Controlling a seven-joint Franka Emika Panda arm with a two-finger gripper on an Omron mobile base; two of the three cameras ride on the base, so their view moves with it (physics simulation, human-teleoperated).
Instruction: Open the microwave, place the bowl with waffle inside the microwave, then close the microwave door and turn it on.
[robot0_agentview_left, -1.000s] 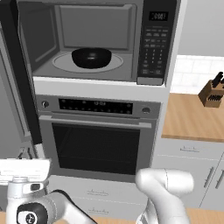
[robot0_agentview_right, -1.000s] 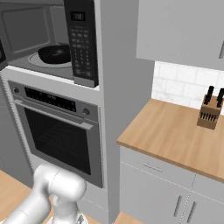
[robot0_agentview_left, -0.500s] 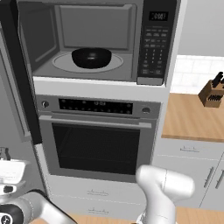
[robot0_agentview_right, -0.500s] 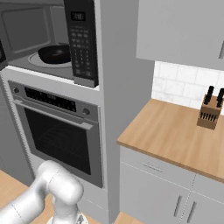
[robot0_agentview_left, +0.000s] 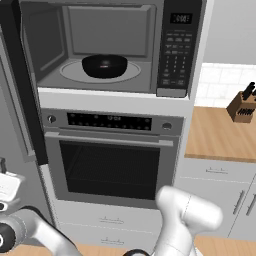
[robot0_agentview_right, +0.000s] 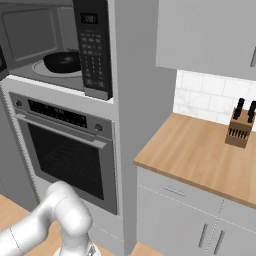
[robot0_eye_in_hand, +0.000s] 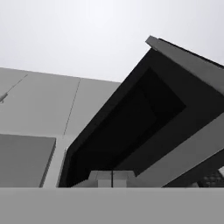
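The microwave (robot0_agentview_left: 105, 45) stands open, its grey inside and round turntable in sight. On the turntable sits the black bowl (robot0_agentview_left: 104, 65), also seen as the bowl (robot0_agentview_right: 63, 61) in the right base view; I cannot make out the waffle over its rim. The microwave door (robot0_agentview_left: 25, 100) is swung out to the left and shows edge-on as a black strip. Low at the far left, below the door's bottom edge, is my gripper (robot0_agentview_left: 2, 163). In the hand view the gripper (robot0_eye_in_hand: 112, 177) is shut with nothing in it and looks up at the door's black underside (robot0_eye_in_hand: 131, 131).
Below the microwave is the steel oven (robot0_agentview_left: 112, 160) with a horizontal handle, and drawers under it. A wooden counter (robot0_agentview_left: 220, 135) with a knife block (robot0_agentview_left: 242, 105) lies to the right. My white arm (robot0_agentview_left: 185, 220) rises at the bottom.
My hand has swung left and a little higher, to the very edge of the left base view. The door, bowl and microwave have not moved.
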